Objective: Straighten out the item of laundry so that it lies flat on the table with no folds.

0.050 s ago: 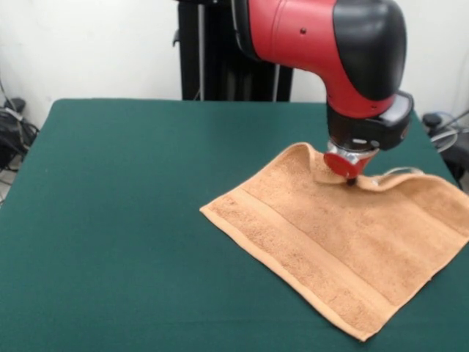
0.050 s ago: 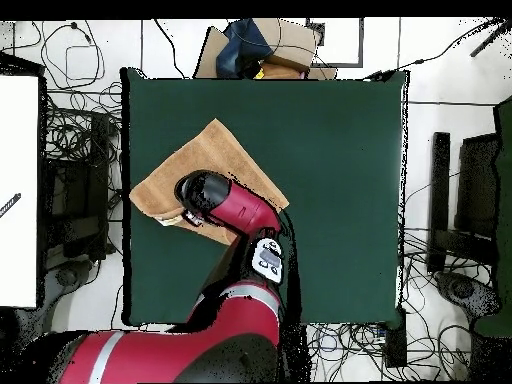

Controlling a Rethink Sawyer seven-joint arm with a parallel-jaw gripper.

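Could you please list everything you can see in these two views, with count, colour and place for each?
towel: one, light orange-brown, on the table toward one side edge, mostly flat, its edge by the gripper raised in a ridge.
table: one, dark green cloth top, filling most of the front view.
cables: many, dark, on the pale floor around the table.
cardboard box: one, brown, on the floor beyond the table's far edge in the overhead view.
arm: one, red and black, reaching down over the towel.
gripper: one, red and silver, at the towel's raised edge; jaws hidden.
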